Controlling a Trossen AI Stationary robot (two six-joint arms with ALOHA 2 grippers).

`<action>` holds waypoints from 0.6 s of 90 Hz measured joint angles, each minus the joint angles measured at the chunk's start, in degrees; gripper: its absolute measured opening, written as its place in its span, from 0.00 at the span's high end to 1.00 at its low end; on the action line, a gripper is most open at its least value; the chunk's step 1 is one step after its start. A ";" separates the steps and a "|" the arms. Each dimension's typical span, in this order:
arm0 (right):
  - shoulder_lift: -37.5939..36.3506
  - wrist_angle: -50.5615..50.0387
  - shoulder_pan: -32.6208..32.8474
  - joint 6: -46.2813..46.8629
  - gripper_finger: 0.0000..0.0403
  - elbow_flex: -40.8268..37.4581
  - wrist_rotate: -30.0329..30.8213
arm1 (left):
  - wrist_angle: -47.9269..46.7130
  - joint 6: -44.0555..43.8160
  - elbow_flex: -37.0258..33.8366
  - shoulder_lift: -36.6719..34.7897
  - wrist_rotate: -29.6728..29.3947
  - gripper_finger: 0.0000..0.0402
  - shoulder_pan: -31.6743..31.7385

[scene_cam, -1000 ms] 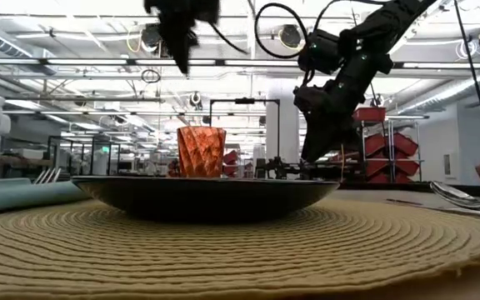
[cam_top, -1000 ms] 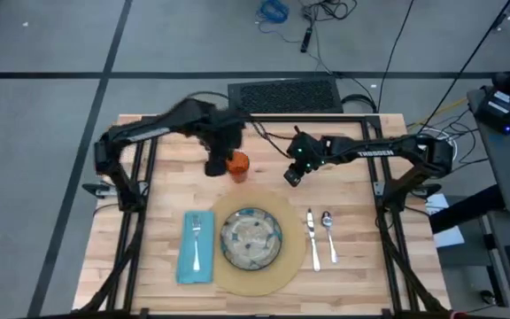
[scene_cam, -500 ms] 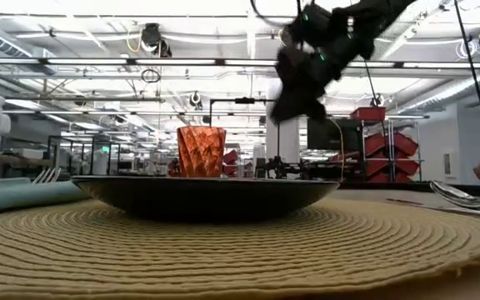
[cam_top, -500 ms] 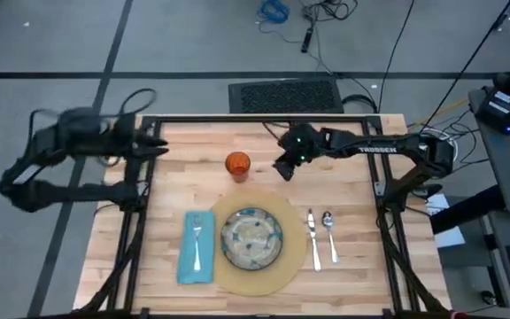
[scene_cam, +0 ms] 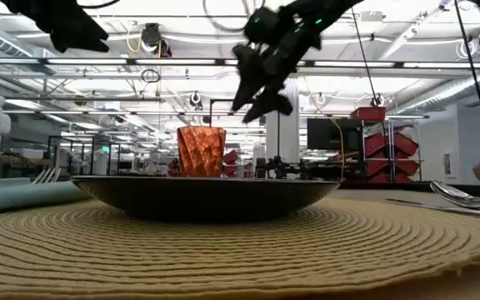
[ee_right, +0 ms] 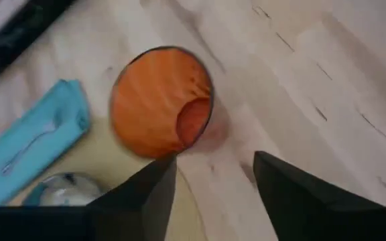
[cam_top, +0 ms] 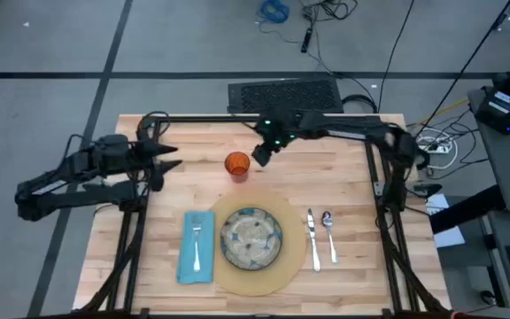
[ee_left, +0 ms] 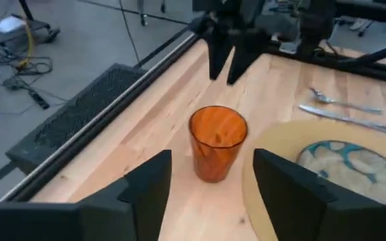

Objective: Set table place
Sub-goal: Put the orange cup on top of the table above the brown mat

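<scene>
The small orange cup (cam_top: 236, 164) stands upright on its base on the bare wooden table (cam_top: 352, 177), just beyond the round tan mat (cam_top: 283, 266). The speckled plate (cam_top: 251, 237) lies on the mat. Left of it is the teal napkin (cam_top: 187, 252) with the fork (cam_top: 197, 241) on it, and right of it are the knife (cam_top: 312, 237) and spoon (cam_top: 328, 232). My right gripper (cam_top: 259, 153) hangs open just right of the cup and above its rim (scene_cam: 261, 87). My left gripper (cam_top: 173, 158) is open at the table's left edge and points at the cup (ee_left: 218, 142).
A black metal frame (cam_top: 264, 119) runs along the table's far edge and down both sides. Bare wood lies right of the cup and along the table's far side. A dark mat (cam_top: 283, 94) lies on the floor behind the table.
My left gripper has drawn away from above the cup toward the table's left edge. My right gripper has moved toward the table's left, closing on the cup. The cup has stayed where it was.
</scene>
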 joint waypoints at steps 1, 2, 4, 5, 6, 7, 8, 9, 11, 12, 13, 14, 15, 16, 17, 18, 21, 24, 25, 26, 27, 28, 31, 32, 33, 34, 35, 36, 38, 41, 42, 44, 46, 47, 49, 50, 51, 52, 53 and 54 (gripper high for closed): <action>0.43 -0.06 0.00 0.00 0.49 0.56 -0.03 | 0.01 0.17 -0.14 0.00 -0.33 0.50 0.00; 0.85 -0.13 0.00 -0.01 0.49 1.12 -0.04 | 0.04 0.36 -0.31 0.03 -0.67 0.50 -0.01; 1.72 -0.41 0.01 -0.02 0.49 2.28 -0.04 | 0.12 0.92 -0.66 0.09 -1.34 0.50 -0.01; 2.11 -0.62 0.04 -0.02 0.49 2.86 -0.04 | 0.17 1.21 -0.85 0.12 -1.67 0.50 0.00; 2.43 -0.83 0.09 -0.02 0.49 3.40 -0.04 | 0.19 1.37 -1.04 0.15 -2.01 0.50 0.00; 2.76 -1.05 0.12 -0.02 0.49 3.88 -0.05 | 0.20 1.44 -1.23 0.19 -2.31 0.50 0.00; 3.10 -1.29 0.15 -0.03 0.49 4.41 -0.05 | 0.21 1.47 -1.43 0.24 -2.61 0.50 0.00; 3.46 -1.58 0.19 -0.04 0.49 4.99 -0.04 | 0.35 1.49 -1.66 0.24 -2.82 0.50 0.00; 4.03 -2.14 0.28 -0.02 0.49 6.09 -0.04 | 0.54 1.51 -1.99 0.24 -3.20 0.50 0.00; 4.34 -2.35 0.34 -0.02 0.49 6.61 -0.04 | 0.67 1.57 -2.09 0.24 -3.30 0.50 0.00; 4.64 -2.58 0.39 -0.02 0.49 7.13 -0.04 | 0.87 1.64 -2.17 0.24 -3.35 0.50 0.00; 4.89 -2.84 0.43 -0.02 0.49 7.66 -0.06 | 1.25 1.71 -2.29 0.24 -3.35 0.50 0.00; 5.21 -3.14 0.45 -0.03 0.49 8.20 -0.06 | 1.58 1.79 -2.38 0.24 -3.35 0.50 0.00; 5.53 -3.45 0.47 -0.03 0.48 8.75 -0.06 | 1.87 1.88 -2.46 0.24 -3.34 0.50 0.00; 5.85 -3.82 0.48 -0.04 0.48 9.32 -0.07 | 1.90 2.08 -2.48 0.24 -3.33 0.50 0.00; 6.17 -4.19 0.48 -0.04 0.48 9.84 -0.10 | 1.91 2.31 -2.51 0.24 -3.33 0.50 0.00; 7.06 -5.38 0.48 -0.04 0.48 11.16 -0.16 | 1.63 2.85 -2.69 0.24 -3.33 0.50 -0.02; 8.04 -6.61 0.51 -0.05 0.48 12.30 -0.19 | 1.26 2.96 -2.77 0.22 -3.33 0.50 -0.02; 8.37 -6.86 0.52 -0.08 0.48 12.61 -0.21 | 1.32 2.95 -2.80 0.21 -3.33 0.50 -0.01; 8.73 -7.12 0.52 -0.10 0.48 12.94 -0.23 | 1.40 2.94 -2.82 0.20 -3.33 0.50 0.00; 9.12 -7.37 0.52 -0.13 0.48 13.28 -0.25 | 1.53 2.94 -2.82 0.20 -3.33 0.50 0.00; 9.45 -7.58 0.55 -0.14 0.48 13.56 -0.25 | 1.65 2.92 -2.82 0.21 -3.33 0.50 0.00; 10.58 -8.26 0.68 -0.16 0.48 14.36 -0.25 | 1.73 2.89 -2.84 0.24 -3.33 0.50 0.00; 10.94 -8.49 0.72 -0.17 0.48 14.60 -0.23 | 1.68 2.88 -2.84 0.24 -3.33 0.50 0.00; 11.24 -8.69 0.76 -0.17 0.48 14.81 -0.23 | 1.65 2.89 -2.87 0.24 -3.33 0.50 0.00; 11.54 -8.88 0.81 -0.18 0.48 15.01 -0.23 | 1.61 2.90 -2.89 0.24 -3.32 0.50 0.00; 11.83 -9.06 0.86 -0.19 0.48 15.17 -0.23 | 1.53 2.90 -2.90 0.24 -3.31 0.50 0.00; 12.12 -9.25 0.88 -0.21 0.48 15.39 -0.22 | 1.50 2.90 -2.91 0.24 -3.31 0.50 0.00; 12.70 -9.44 0.91 -0.23 0.48 15.76 -0.24 | 1.51 2.91 -2.91 0.22 -3.31 0.50 0.00; 13.34 -9.40 1.04 -0.24 0.48 16.19 -0.32 | 1.64 2.94 -2.91 0.22 -3.30 0.50 0.00; 13.53 -9.38 1.09 -0.24 0.48 16.31 -0.32 | 1.66 2.94 -2.91 0.22 -3.29 0.50 0.00; 13.95 -9.34 1.22 -0.26 0.48 16.55 -0.32 | 1.62 2.94 -2.91 0.22 -3.28 0.50 0.00; 14.33 -9.19 1.34 -0.26 0.48 16.73 -0.33 | 1.58 2.94 -2.91 0.22 -3.28 0.50 -0.01; 14.52 -9.11 1.41 -0.26 0.48 16.81 -0.35 | 1.59 2.94 -2.91 0.22 -3.28 0.50 0.00; 14.93 -9.21 1.54 -0.27 0.49 17.08 -0.39 | 1.60 2.95 -2.91 0.23 -3.28 0.50 0.00; 15.13 -9.23 1.59 -0.28 0.49 17.14 -0.39 | 1.61 2.94 -2.91 0.24 -3.28 0.50 0.00; 15.38 -9.41 1.62 -0.32 0.49 17.28 -0.37 | 1.60 2.95 -2.91 0.24 -3.28 0.50 0.00; 15.64 -9.62 1.65 -0.39 0.50 17.42 -0.36 | 1.59 2.97 -2.91 0.24 -3.28 0.50 0.00; 15.89 -9.90 1.66 -0.53 0.50 17.59 -0.35 | 1.57 2.98 -2.91 0.24 -3.28 0.50 0.00; 16.12 -10.19 1.67 -0.68 0.51 17.72 -0.35 | 1.59 3.00 -2.91 0.23 -3.28 0.50 0.00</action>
